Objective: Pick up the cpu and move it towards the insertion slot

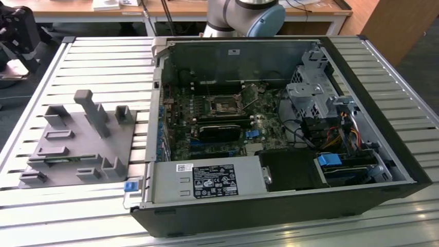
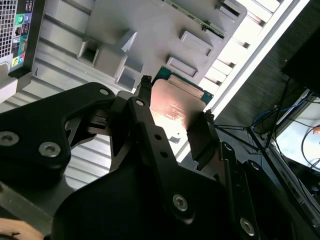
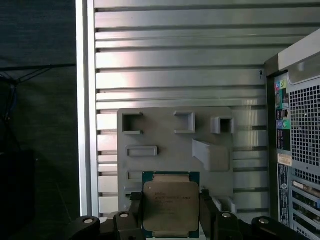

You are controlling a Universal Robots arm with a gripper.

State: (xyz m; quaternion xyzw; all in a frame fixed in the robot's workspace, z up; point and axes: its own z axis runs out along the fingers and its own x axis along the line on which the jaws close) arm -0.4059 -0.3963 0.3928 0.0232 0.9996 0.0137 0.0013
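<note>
My gripper (image 3: 171, 212) is shut on the cpu (image 3: 170, 202), a flat square chip with a shiny metal top and a green rim. One black finger presses each of two opposite edges. In the second wrist view the cpu (image 2: 177, 102) sits between the fingers (image 2: 145, 115) of the gripper (image 2: 175, 122), lifted well above the grey holder tray (image 2: 150, 30). The insertion slot (image 1: 225, 105), a square socket with a metal frame and dark centre, lies on the motherboard inside the open computer case (image 1: 274, 128).
The grey holder tray (image 1: 75, 144) with upright posts rests on the slatted metal table (image 1: 103, 56), at the exterior view's left of the case. The case's back panel (image 3: 300, 150) is near the tray. The arm's base (image 1: 247, 15) stands behind the case.
</note>
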